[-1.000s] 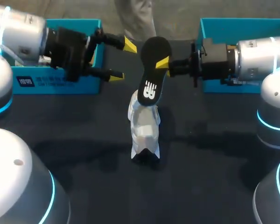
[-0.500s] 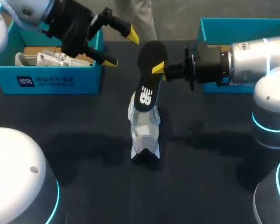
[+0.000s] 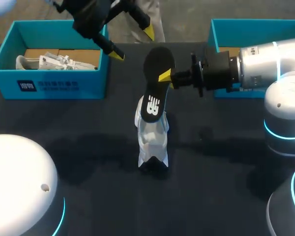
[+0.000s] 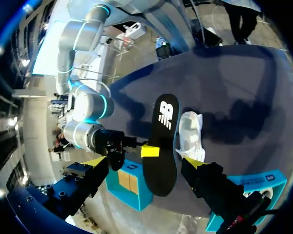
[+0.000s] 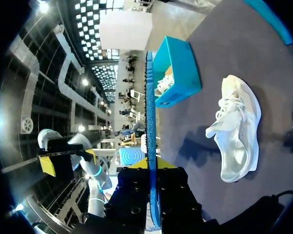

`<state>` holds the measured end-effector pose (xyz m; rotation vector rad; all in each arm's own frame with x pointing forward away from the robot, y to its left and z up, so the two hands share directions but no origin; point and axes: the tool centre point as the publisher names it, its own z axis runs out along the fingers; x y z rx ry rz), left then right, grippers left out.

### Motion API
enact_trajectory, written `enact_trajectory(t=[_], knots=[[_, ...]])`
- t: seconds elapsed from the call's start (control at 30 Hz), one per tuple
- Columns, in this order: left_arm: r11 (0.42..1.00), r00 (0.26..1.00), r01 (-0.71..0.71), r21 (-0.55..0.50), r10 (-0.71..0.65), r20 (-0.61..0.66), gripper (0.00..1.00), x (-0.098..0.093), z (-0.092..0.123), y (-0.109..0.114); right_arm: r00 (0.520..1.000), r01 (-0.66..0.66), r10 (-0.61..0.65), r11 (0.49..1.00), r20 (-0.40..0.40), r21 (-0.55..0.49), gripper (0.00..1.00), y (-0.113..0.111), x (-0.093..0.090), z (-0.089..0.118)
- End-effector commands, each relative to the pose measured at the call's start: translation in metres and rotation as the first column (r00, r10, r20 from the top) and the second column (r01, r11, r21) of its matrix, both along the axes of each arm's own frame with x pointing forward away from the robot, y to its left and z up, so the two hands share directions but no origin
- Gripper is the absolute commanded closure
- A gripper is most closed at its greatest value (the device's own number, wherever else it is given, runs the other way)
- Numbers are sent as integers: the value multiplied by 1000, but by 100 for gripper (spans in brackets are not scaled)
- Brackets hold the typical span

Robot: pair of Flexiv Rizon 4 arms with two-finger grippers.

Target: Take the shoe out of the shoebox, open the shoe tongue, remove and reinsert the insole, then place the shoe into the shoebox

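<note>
The right fingers (image 3: 164,75) are closed on one long edge of the black insole (image 3: 154,86), with a yellow tip on each face. In the right wrist view the insole runs edge-on straight out between them. We judge that this side pinch keeps the thin sheet stiff and slanted, with its lower end aimed at the opening of the white shoe (image 3: 151,138). The shoe rests on the dark desk (image 3: 221,172) just beneath, apart from both boxes. Whether insole and shoe touch we cannot tell. Reinsertion appears to be the step in hand. The left fingers (image 3: 148,32) are spread wide and hold nothing. They hover above the desk's far side, between the insole and the left shoebox (image 3: 7,81). In the left wrist view the insole lies ahead of the gap between them, untouched. We read this as the left arm standing clear, yet placed to steady the shoe if needed. A second white shoe (image 3: 56,61) lies inside the left shoebox. The right shoebox (image 3: 214,29) is partly hidden by the right arm.
</note>
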<state>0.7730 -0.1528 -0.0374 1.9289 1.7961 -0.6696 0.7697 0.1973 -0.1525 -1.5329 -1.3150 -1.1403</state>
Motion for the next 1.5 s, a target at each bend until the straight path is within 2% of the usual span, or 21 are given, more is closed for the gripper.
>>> enact_trajectory(t=[0.03,0.2,0.43,0.77,1.17,1.5], knots=[[931,999,31,363,-36,7,0,7,6,-3,1000,-7,7,1000,-2,-20,100,5,0,-3],[875,997,64,481,-74,2,0,1,6,0,1000,-16,16,1000,-2,-22,100,9,-2,-7],[830,998,55,555,-67,0,0,-2,5,-3,1000,-15,15,1000,2,-6,100,9,-2,-8],[843,998,8,538,-41,48,0,19,3,-2,1000,-19,19,1000,9,-3,100,11,-1,-7],[859,997,9,512,-47,61,0,23,1,-4,1000,-14,14,1000,7,-5,100,11,-1,-7],[871,995,25,491,-67,67,0,22,-2,-14,1000,-15,15,1000,6,0,100,13,-2,-8]])
